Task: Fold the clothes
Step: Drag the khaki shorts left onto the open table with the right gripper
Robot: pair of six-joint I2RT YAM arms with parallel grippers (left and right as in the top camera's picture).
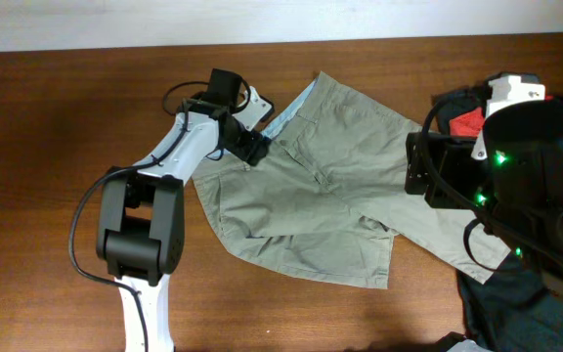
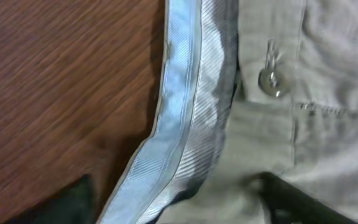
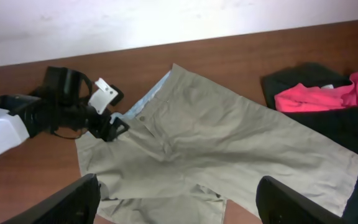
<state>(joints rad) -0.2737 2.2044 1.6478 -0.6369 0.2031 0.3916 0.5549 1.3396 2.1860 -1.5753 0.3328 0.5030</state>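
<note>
- Your left claw (image 2: pixel 182 204) is spread astride the waistband (image 2: pixel 191 93) of the khaki-beige cotton shorts (image 1: pixel 330 186)
- Your right claw (image 3: pixel 178 202) hangs spread wide above the shorts, holding nothing
- The shorts lie mid-table on the dark brown wooden tabletop (image 1: pixel 47 147), white wall (image 1: pixel 262 20) behind

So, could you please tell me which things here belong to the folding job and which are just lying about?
For the job:
- khaki shorts
- left gripper, open at the waistband
- right gripper, open

Just lying about:
- black clothes
- red garment
</note>
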